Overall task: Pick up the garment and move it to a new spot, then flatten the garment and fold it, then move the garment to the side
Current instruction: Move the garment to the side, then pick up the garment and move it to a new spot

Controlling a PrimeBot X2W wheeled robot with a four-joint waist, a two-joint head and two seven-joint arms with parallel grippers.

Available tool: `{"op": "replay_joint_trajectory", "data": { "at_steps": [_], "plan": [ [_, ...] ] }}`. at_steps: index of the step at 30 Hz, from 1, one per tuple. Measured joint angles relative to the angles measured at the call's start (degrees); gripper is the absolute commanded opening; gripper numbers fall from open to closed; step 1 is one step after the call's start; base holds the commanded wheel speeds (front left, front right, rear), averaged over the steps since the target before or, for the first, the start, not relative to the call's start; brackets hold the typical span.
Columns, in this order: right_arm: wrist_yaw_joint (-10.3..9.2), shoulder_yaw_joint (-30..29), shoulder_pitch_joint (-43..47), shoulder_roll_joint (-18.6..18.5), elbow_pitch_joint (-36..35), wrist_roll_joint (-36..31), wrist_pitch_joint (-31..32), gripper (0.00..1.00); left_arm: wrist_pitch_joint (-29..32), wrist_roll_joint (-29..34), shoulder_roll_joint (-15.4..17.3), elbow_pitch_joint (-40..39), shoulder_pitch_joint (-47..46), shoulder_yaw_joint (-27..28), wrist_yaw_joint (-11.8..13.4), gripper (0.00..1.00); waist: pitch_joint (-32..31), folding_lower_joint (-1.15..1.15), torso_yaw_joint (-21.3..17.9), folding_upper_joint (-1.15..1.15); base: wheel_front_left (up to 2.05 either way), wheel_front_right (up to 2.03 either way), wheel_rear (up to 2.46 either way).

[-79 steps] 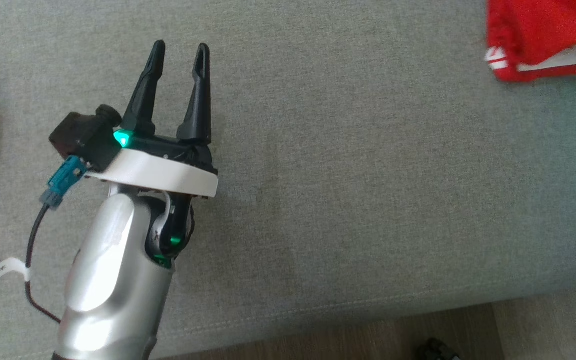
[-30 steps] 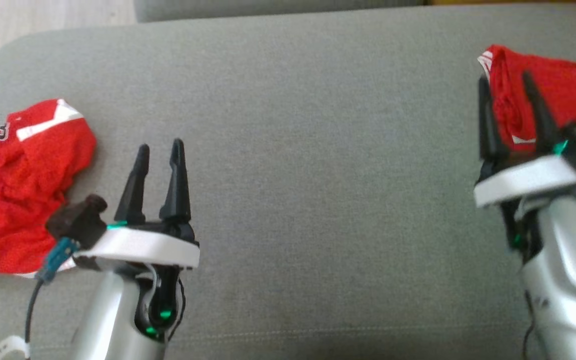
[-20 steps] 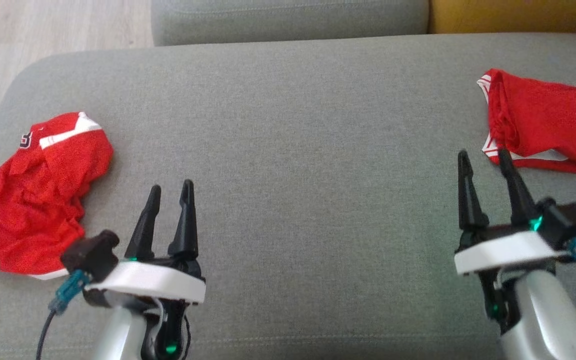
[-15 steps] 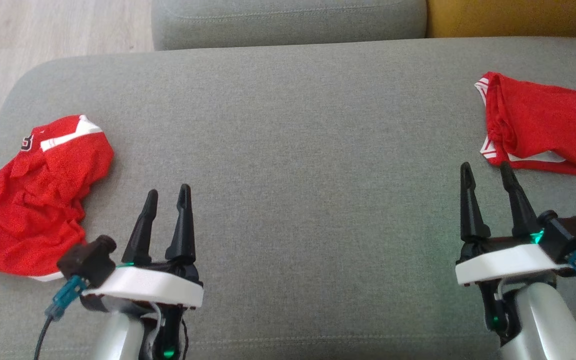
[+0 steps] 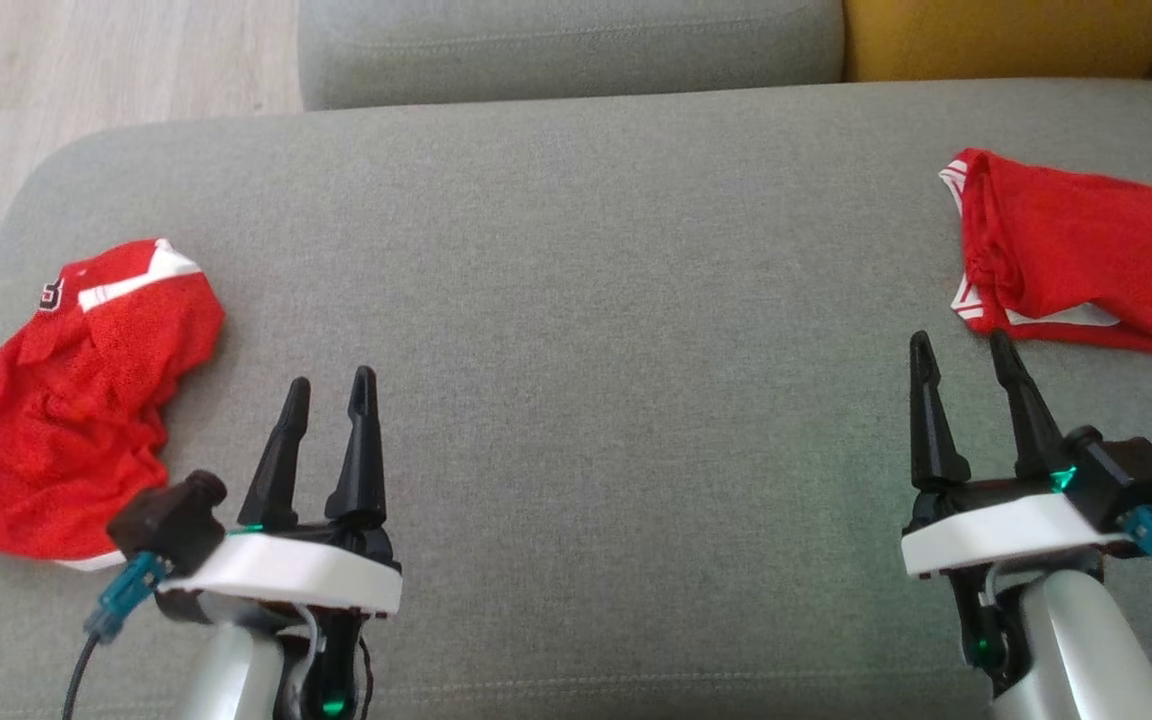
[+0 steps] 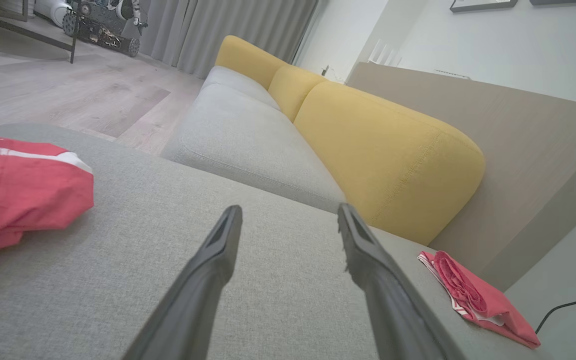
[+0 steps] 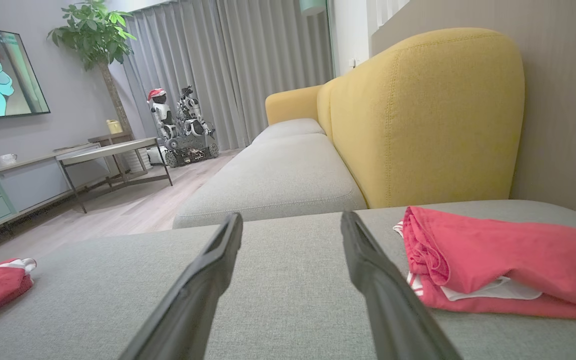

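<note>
- The left claw point(image 5: 331, 380) stands with its two dark fingers spread apart and nothing between them; it hovers just over the grey cushion point(image 5: 616, 300), fingers pointing away from the robot.
- The right claw point(image 5: 960, 338) is likewise spread wide and empty, with its fingers pointing the same way.
- The two claws are well apart, with a broad bare stretch of cushion between them.
- A crumpled red garment point(image 5: 76, 400) lies on the cushion to the outer side of the left claw, near it but not touching. It is bunched into a loose heap, with a white stripe and a dark printed mark at its far end.
- In the left wrist view that heap sits to the left of the fingers, apart from both.
- A folded red garment point(image 5: 1076, 250) lies ahead of the right claw and to its outer side. Its white-trimmed edge is just beyond the claw's outer fingertip, with a small gap between them.
- In the right wrist view this garment lies flat just right of the right-hand finger, a white layer showing under the red.
- Beyond both claws are a second grey seat point(image 5: 566, 45) and a yellow backrest point(image 5: 996, 35).
- A wooden floor point(image 5: 86, 60) shows past the cushion's rounded corner, beyond the left claw.
</note>
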Motion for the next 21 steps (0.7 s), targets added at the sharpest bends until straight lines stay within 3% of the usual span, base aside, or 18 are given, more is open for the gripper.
{"op": "replay_joint_trajectory", "data": {
  "at_steps": [13,21],
  "plan": [
    [0.0,-0.05,0.07,0.26,0.09,-0.79,-0.09,1.0,0.0,0.03,-0.01,-0.05,0.08,-0.37,-0.01,1.0,0.79,0.0,0.36,0.0,0.0,0.0,0.0],
    [0.0,1.27,0.07,0.27,0.08,0.01,-0.12,1.0,0.0,-0.64,-0.01,-0.74,-0.66,0.26,0.11,1.0,1.79,0.0,5.36,0.0,0.0,0.0,0.0]
  ]
}}
